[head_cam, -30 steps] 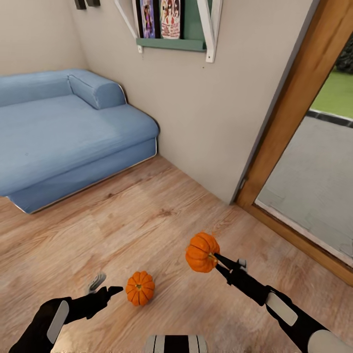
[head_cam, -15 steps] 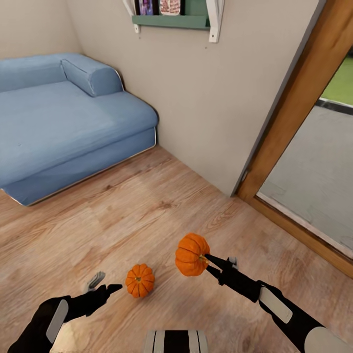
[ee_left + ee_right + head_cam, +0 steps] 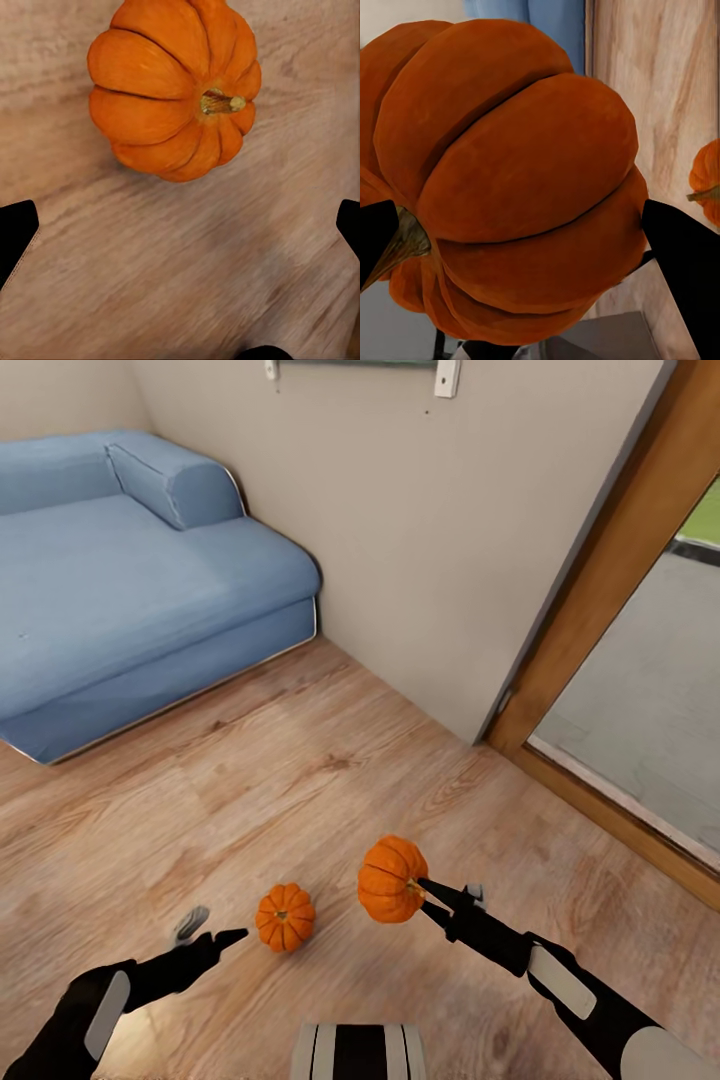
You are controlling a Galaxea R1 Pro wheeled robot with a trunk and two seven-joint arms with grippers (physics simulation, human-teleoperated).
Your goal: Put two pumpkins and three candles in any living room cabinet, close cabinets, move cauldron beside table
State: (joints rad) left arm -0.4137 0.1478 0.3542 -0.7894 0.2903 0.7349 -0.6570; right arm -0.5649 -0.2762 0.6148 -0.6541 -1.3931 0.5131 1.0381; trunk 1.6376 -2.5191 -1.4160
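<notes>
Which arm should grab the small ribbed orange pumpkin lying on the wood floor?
Left. The left gripper is open and empty, close beside the floor pumpkin, which sits ahead between its fingers in the left wrist view. The right gripper already holds the other pumpkin.

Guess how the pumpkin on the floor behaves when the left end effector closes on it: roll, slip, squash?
The floor pumpkin sits upright, stem pointing up, so a nudge would probably not roll it across the smooth wood floor. Its rounded ribs may let fingertips slide unless they seat in grooves. It looks rigid; the right end effector holds the lifted pumpkin without visible denting.
</notes>
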